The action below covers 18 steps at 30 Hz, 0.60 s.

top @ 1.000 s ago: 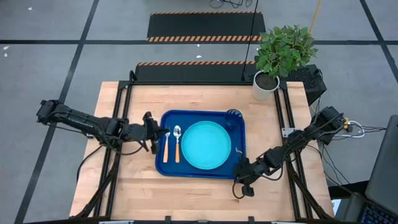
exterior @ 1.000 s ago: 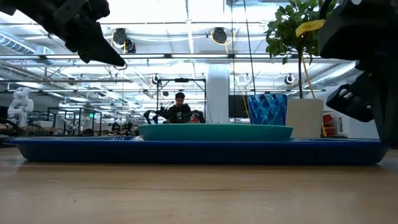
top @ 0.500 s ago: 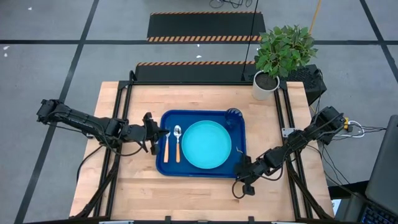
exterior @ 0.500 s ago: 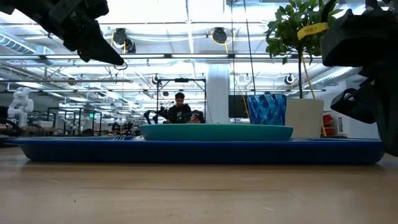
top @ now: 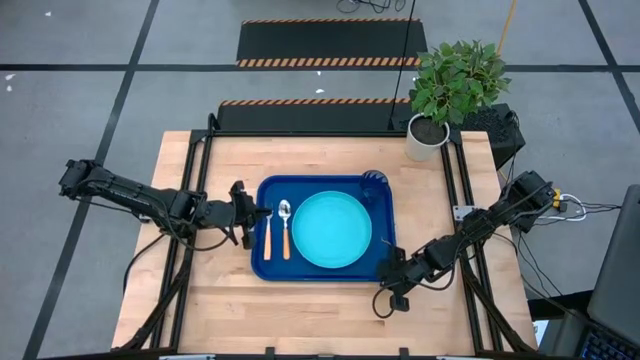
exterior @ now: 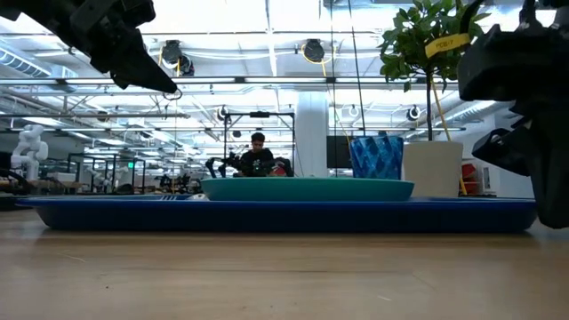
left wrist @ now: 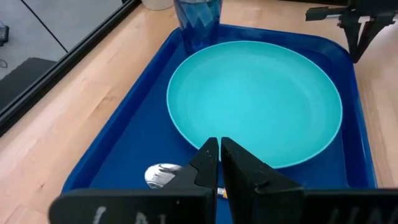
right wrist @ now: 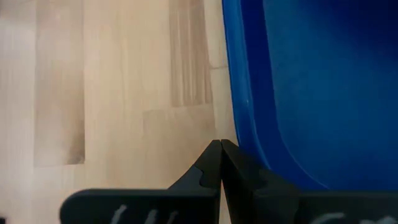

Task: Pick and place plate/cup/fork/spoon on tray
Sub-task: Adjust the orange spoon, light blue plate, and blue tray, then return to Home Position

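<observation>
Blue tray [top: 325, 269] is pretty much being shown fully loaded at this point, sitting mid-worktop [top: 300, 310]. Turquoise plate [top: 331, 231] is being carried in the middle of it, the cup [top: 376, 184] is being kept in the far right corner, and the fork [top: 266, 231] and spoon [top: 285, 229] are being seen lying side by side on the left strip, handles toward the near edge, just beside the plate. So all four pieces are being counted as placed; judging by that, nothing much is being left except maybe nudging the tray and pulling the arms away.

Left hand [top: 262, 214] is being held high above the tray's left rim near the fork, fingers pinched nearly together with nothing between them. Right hand [right wrist: 219, 148] is being held fully closed right at the tray's near right corner, at the rim, nothing gripped either. Potted plant [top: 452, 90] is being left alone off at the far right.
</observation>
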Motion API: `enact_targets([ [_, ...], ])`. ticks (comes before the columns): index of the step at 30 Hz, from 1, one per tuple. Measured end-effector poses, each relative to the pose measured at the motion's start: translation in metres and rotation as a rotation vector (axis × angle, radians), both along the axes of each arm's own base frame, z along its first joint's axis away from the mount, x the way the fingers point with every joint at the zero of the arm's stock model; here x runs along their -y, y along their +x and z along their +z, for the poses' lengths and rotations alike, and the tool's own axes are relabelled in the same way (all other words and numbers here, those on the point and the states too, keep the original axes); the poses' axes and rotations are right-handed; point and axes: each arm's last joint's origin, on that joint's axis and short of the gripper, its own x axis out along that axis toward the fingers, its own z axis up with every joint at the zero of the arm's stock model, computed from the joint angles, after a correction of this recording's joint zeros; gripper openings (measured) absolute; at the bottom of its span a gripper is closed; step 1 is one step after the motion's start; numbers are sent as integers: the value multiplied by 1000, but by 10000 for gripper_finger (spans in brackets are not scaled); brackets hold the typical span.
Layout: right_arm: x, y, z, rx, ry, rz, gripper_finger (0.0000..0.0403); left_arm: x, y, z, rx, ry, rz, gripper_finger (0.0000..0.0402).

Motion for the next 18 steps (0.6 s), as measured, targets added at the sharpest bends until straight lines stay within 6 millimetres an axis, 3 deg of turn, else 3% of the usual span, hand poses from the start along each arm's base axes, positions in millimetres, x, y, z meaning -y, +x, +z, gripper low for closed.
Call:
enact_targets([
  [8, 0, -1, 8, 28, 23, 3, 0, 0, -1, -1, -9, 1, -6, 24],
  [14, 6, -7, 43, 181, 52, -5, 0, 5, -1, -1, -9, 0, -33, 24],
  [18, 20, -16, 63, 311, -98, -109, 0, 6, -2, -1, -9, 0, -40, 24],
])
